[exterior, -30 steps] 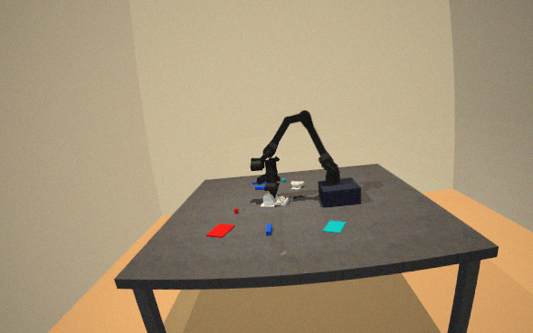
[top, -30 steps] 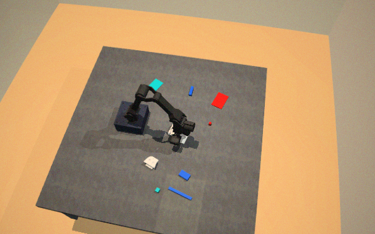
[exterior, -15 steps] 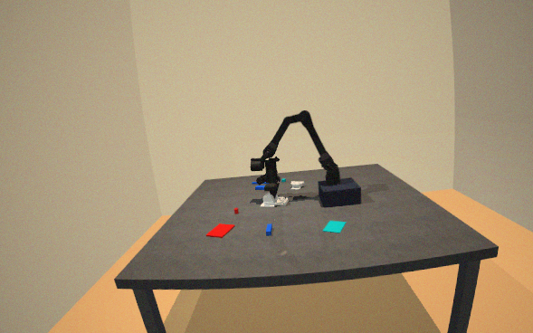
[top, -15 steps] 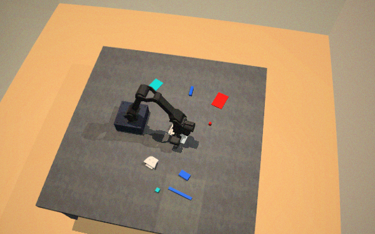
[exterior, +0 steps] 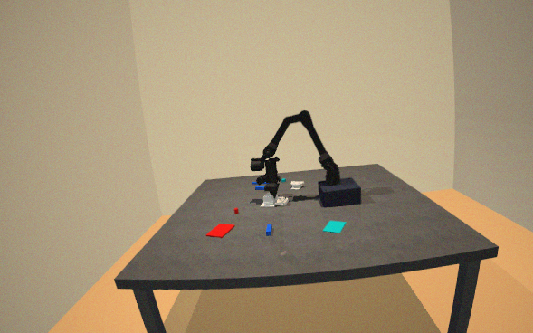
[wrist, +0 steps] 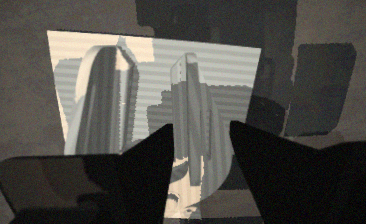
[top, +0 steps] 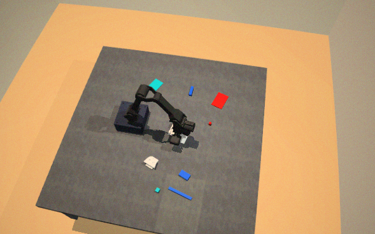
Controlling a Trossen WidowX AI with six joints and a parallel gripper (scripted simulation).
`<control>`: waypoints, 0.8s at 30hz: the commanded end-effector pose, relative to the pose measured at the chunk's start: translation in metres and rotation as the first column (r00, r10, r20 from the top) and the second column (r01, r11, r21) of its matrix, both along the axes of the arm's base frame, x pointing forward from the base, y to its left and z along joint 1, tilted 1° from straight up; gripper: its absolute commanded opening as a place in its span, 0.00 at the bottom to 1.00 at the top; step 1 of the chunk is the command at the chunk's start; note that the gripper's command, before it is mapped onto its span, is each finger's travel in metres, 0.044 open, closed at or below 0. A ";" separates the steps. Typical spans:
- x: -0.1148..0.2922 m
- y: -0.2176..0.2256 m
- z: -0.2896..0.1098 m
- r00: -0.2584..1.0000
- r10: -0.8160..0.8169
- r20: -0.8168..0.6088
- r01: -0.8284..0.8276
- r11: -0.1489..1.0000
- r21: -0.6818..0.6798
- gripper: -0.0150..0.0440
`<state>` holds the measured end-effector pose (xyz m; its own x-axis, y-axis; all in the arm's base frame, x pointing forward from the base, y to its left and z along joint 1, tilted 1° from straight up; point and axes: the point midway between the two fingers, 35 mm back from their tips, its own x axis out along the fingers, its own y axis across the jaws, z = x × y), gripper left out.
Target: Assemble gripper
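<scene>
Holds a white upright piece point(wrist: 190, 110) between the fingertips of the gripper point(top: 178, 135) point(exterior: 273, 195) point(wrist: 201, 129), with the opening partly narrowed. Points downward from the arm point(top: 167, 106) point(exterior: 311, 131), low over the dark tabletop point(top: 233, 152) point(exterior: 377, 235).

In the wrist view, shows a second white upright piece point(wrist: 101, 110) outside the grip, to the image left of the held one. Behind and beneath both, shows a pale, striped, flat-faced part point(top: 184, 139) point(exterior: 268, 200) point(wrist: 159, 65). Cannot tell whether to class it as the gripper base or the housing plate, nor confirm pin seating or tooth mesh.

Just beside it, toward the pedestal point(top: 119, 126) point(exterior: 339, 196), places a smaller detailed white part point(top: 171, 130) point(exterior: 282, 201), partly hidden by the gripper from above. Locates a separate fan-shaped white part point(top: 151, 161) point(exterior: 297, 185) on the tabletop, apart from the gripper and from the other white parts.

Beyond the work area, on the same surface, includes a cyan flat plate point(top: 156, 84) point(exterior: 335, 226), a short blue bar point(top: 191, 91) point(exterior: 269, 230), a red flat plate point(top: 219, 100) point(exterior: 220, 230) and a small red cube point(top: 210, 123) point(exterior: 236, 211). Past the fan-shaped part from the arm, includes a blue block point(top: 184, 175) point(exterior: 260, 187), a long blue bar point(top: 180, 193) and a small cyan cube point(top: 157, 190) point(exterior: 283, 180).
</scene>
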<state>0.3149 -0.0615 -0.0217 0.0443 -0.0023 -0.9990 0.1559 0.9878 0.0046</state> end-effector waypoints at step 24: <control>0.000 0.000 0.004 1.000 -0.001 -0.001 0.001 1.000 0.002 0.48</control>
